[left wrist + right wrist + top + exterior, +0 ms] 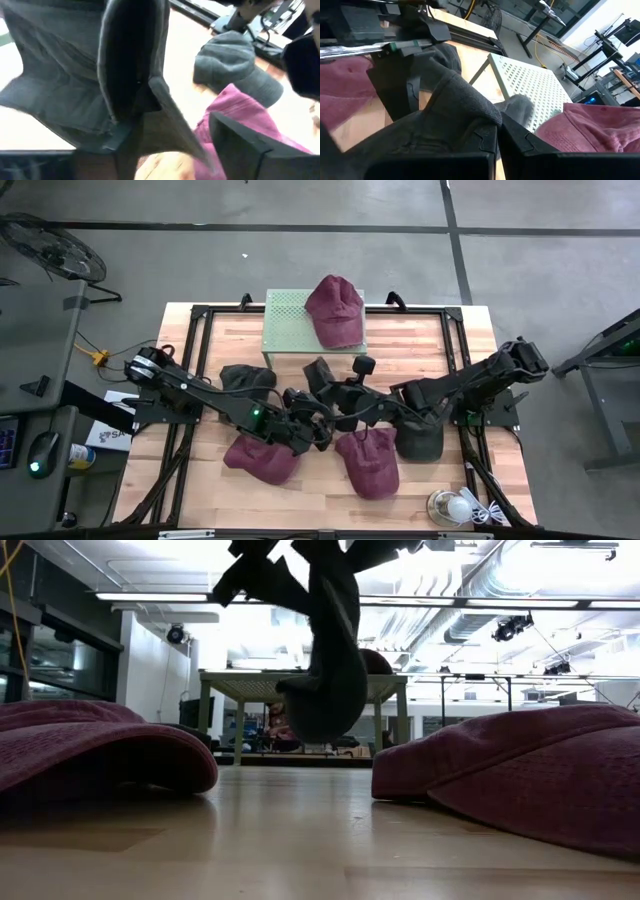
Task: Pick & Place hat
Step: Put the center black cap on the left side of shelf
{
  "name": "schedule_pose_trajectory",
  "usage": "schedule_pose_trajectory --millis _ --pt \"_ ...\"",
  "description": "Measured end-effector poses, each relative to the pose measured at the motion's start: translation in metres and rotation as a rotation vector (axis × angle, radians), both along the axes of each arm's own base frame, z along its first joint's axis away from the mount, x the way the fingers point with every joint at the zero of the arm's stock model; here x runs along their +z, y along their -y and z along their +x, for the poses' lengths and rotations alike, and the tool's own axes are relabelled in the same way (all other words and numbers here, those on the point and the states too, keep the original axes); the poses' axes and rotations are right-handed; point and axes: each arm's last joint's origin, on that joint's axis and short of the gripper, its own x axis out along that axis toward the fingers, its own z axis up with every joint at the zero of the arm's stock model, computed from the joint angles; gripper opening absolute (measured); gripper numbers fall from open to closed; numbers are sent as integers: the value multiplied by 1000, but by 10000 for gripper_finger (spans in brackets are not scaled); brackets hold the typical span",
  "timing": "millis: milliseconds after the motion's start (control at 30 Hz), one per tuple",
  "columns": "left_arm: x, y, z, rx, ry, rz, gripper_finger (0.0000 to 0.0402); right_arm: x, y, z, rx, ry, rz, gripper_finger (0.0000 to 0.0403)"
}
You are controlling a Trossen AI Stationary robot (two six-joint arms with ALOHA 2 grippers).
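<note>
the left gripper (308,423) reaches in from the left over the middle of the pale wooden table (470,340), its fingers apart around the fabric of a dark grey cloth cap (322,377) that hangs in the air between both arms. a dark grey cap near the left arm (246,379) lies on the wood just behind that arm, and a maroon cap at front left (262,457) lies below it. a maroon cap at front centre (368,461) lies to the right of that. at the back, a maroon cap on the stand (334,309) rests on a pale green perforated metal stand (285,320). the right gripper (345,402) has its fingers pinched together on the hanging cap. a dark grey cap on the right (420,437) lies under the right arm.
</note>
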Motion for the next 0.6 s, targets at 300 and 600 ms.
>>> schedule_pose_trajectory --millis 300,600 --pt "-4 1 -3 -50 -66 -6 34 0 -6 -2 21 -3 0 0" --pt "-5 6 -3 -172 -112 -47 8 -1 -25 -7 105 -11 16 1"
